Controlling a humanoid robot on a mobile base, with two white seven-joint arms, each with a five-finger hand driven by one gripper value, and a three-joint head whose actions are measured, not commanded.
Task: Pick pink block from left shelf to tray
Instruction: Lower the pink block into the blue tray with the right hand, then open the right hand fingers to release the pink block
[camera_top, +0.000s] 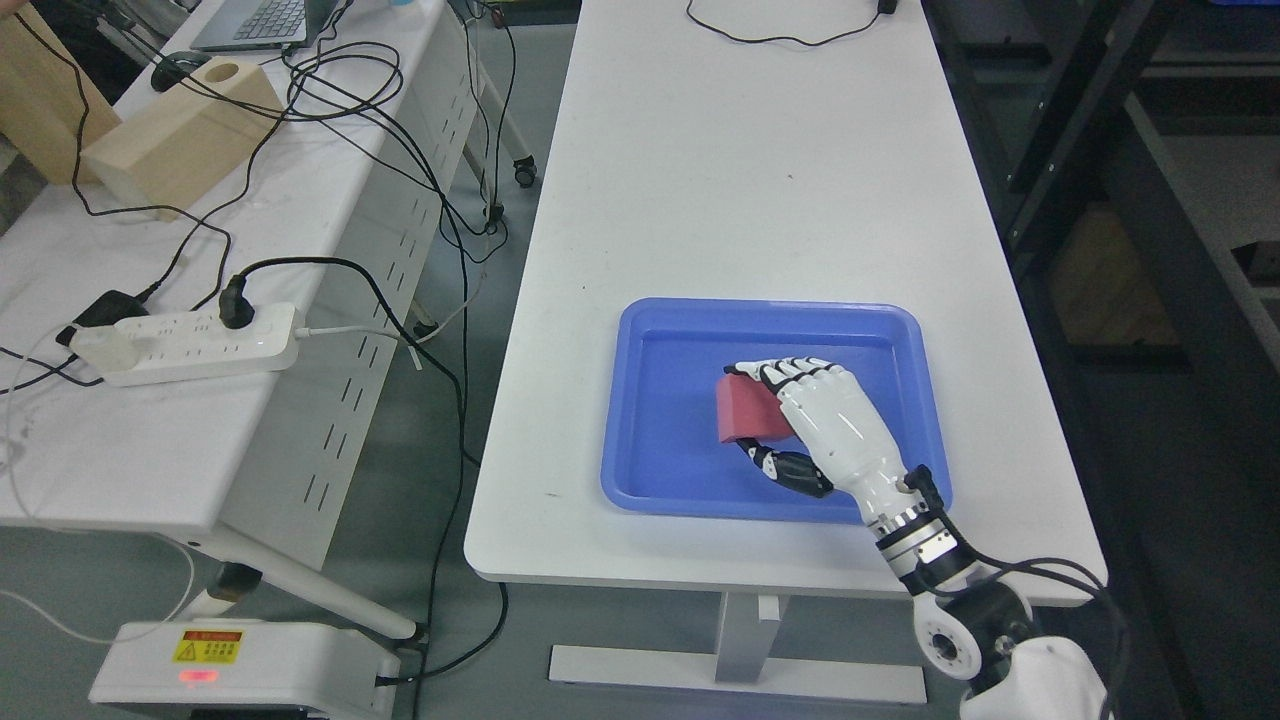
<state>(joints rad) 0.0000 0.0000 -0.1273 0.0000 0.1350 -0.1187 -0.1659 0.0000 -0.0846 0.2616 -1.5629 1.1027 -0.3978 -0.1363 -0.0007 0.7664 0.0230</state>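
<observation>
While right hand (800, 420) grips one pink block (745, 410), over one tray (660, 400).

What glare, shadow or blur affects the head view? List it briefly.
Head view: sharp and evenly lit; soft sheen on the right hand and the blue tray rim; faint shadow under the pink block; the dark shelf at right is underexposed.

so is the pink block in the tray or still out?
In. The pink block sits within the blue tray rim, right hand gripping it; resting or just above, cannot tell.
</observation>
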